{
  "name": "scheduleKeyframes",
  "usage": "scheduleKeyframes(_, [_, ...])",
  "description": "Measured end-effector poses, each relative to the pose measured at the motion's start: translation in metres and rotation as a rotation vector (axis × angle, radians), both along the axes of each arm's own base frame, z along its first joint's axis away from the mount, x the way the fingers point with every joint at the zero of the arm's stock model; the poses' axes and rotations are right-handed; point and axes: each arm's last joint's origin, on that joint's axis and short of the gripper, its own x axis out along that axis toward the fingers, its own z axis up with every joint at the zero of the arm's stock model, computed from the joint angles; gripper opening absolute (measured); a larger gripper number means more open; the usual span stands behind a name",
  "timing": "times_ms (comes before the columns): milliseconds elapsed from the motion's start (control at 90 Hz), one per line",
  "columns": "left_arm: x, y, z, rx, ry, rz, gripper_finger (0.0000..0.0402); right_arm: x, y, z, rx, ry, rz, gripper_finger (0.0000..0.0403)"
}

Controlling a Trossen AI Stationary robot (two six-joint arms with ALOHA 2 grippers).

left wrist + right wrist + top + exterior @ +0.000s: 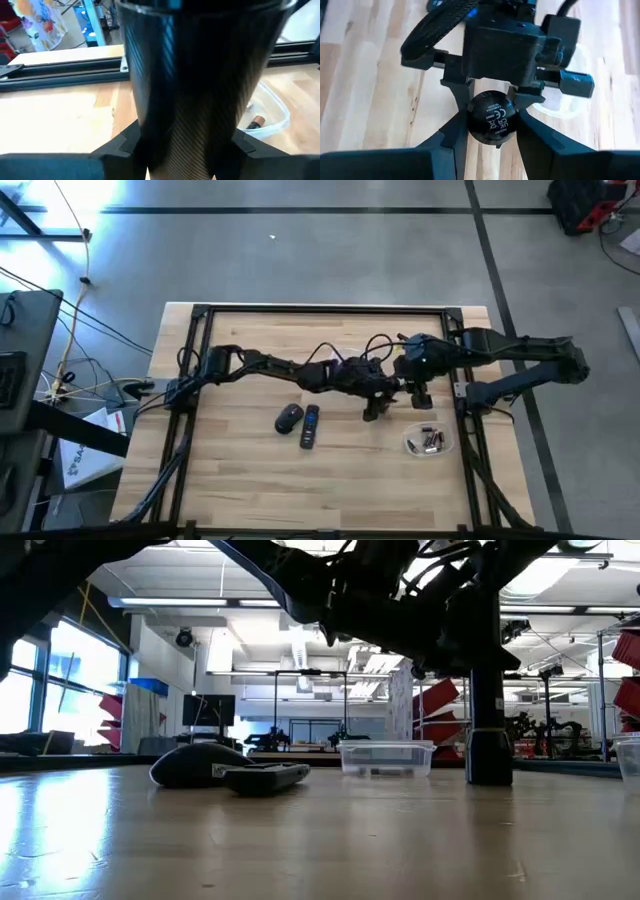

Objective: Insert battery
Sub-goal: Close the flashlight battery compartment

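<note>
While no battery is loaded yet, mouse (pixel 289 418) and remote (pixel 310 425) lie untouched. Left gripper (pixel 375 405) mid-table: grip can't be told. Right gripper (pixel 420 395) pinches a round black labelled device (pixel 492 117), seen in both wrist views. Batteries (pixel 430 441) sit in the clear tub (pixel 412 446). Insertion all remains, I'd judge.
</note>
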Motion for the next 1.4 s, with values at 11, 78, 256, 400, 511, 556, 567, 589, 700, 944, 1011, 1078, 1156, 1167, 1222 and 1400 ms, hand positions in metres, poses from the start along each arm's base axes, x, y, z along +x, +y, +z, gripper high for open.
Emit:
scheduleKeyframes(11, [0.0, 0.0, 0.0, 0.001, 0.001, 0.002, 0.0133, 0.0, 0.0, 0.0, 0.0, 0.0, -0.004, 0.0115])
scheduleKeyframes(78, [0.001, 0.001, 0.001, 0.004, 0.003, 0.011, 0.0133, 0.0, 0.0, 0.0, 0.005, 0.003, -0.025, 0.0115])
scheduleKeyframes(256, [0.001, 0.008, 0.003, -0.01, 0.005, 0.033, 0.0132, 0.0, -0.002, 0.0, 0.005, 0.002, -0.125, 0.0115])
scheduleKeyframes(400, [0.0, 0.012, 0.003, -0.013, 0.004, -0.02, 0.0132, 0.0, -0.002, 0.0, 0.01, 0.002, -0.126, 0.0115])
scheduleKeyframes(511, [0.0, 0.012, 0.003, -0.028, 0.011, -0.083, 0.0132, 0.0, -0.001, 0.0, -0.014, 0.003, -0.042, 0.0115])
scheduleKeyframes(556, [0.0, 0.011, 0.003, -0.029, 0.012, -0.113, 0.0132, 0.0, -0.001, -0.001, -0.033, 0.001, 0.009, 0.0115])
scheduleKeyframes(567, [0.0, 0.011, 0.003, -0.029, 0.013, -0.12, 0.0132, 0.001, -0.001, -0.001, -0.038, 0.001, 0.023, 0.0115])
scheduleKeyframes(589, [0.0, 0.011, 0.003, -0.031, 0.013, -0.135, 0.0132, 0.001, 0.0, 0.0, -0.048, -0.001, 0.052, 0.0115])
scheduleKeyframes(700, [-0.001, 0.009, 0.003, -0.042, 0.012, -0.201, 0.0132, 0.001, 0.001, 0.0, -0.085, -0.01, 0.196, 0.0115])
scheduleKeyframes(944, [-0.002, 0.004, 0.003, -0.028, -0.005, -0.359, 0.0133, 0.002, 0.004, 0.0, -0.098, -0.05, 0.449, 0.0115])
scheduleKeyframes(1011, [-0.002, 0.003, 0.004, -0.034, -0.014, -0.416, 0.0133, 0.002, 0.005, 0.0, -0.1, -0.061, 0.494, 0.0115])
scheduleKeyframes(1078, [-0.003, 0.001, 0.004, -0.039, -0.022, -0.46, 0.0133, 0.002, 0.005, 0.0, -0.097, -0.072, 0.525, 0.0115])
scheduleKeyframes(1156, [-0.003, 0.0, 0.004, -0.019, -0.032, -0.487, 0.0133, 0.003, 0.009, 0.001, -0.111, -0.086, 0.568, 0.0115])
scheduleKeyframes(1167, [-0.003, 0.0, 0.004, -0.018, -0.031, -0.489, 0.0133, 0.003, 0.009, 0.001, -0.115, -0.087, 0.572, 0.0115])
scheduleKeyframes(1222, [-0.003, 0.0, 0.003, -0.02, -0.027, -0.488, 0.0133, 0.003, 0.011, 0.001, -0.138, -0.088, 0.583, 0.0115])
scheduleKeyframes(1400, [-0.003, -0.001, 0.002, -0.012, -0.008, -0.463, 0.0145, 0.004, 0.016, 0.001, -0.139, -0.097, 0.58, 0.0115])
